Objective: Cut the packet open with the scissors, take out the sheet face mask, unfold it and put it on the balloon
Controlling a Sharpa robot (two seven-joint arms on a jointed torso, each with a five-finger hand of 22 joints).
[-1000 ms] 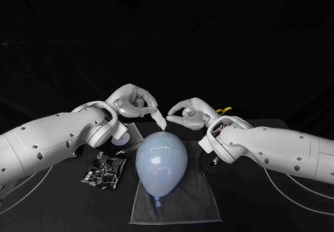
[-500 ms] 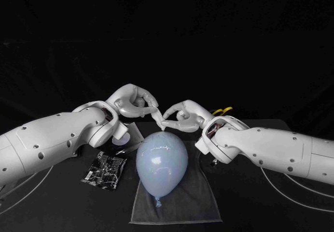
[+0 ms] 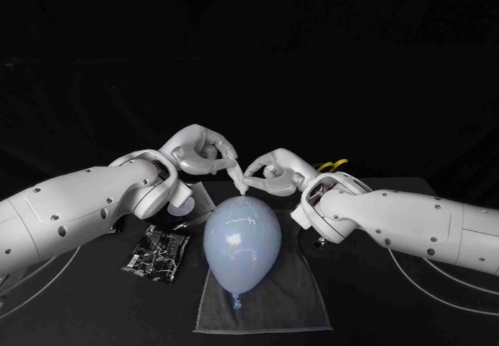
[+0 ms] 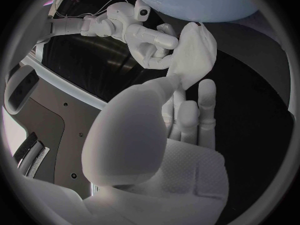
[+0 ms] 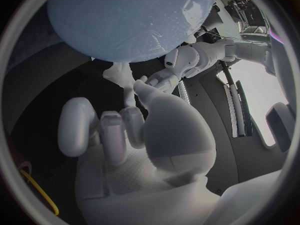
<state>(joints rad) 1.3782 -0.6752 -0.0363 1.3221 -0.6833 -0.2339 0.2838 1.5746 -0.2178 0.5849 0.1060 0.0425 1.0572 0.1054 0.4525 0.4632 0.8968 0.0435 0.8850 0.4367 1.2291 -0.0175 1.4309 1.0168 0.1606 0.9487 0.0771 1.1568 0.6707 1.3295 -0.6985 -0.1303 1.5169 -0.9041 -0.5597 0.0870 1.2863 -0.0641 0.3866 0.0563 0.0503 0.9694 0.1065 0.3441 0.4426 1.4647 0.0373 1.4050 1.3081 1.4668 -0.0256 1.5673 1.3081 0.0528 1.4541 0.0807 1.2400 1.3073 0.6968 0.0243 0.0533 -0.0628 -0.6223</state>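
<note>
Left robot hand and right robot hand met above the far end of the balloon, fingertips almost touching. Only the left held the mask between them. It was a narrow white folded strip, not spread out, and its lower tip hung down to the balloon's top or just touched it; couldn't tell which.

In the left wrist view, the left robot hand pinched the mask at its lower corner with thumb and finger, other fingers curled. The right robot hand reached for the opposite edge with curled fingers, and the balloon was just beyond.

In the right wrist view, the right robot hand had its fingers curled toward the balloon.

Balloon lay lengthwise on a grey towel, knot pointing toward the robot. Packet lay flat on the black surface, just beside the towel and under the left arm. Yellow scissors handles showed behind the right arm, well apart from the packet.
</note>
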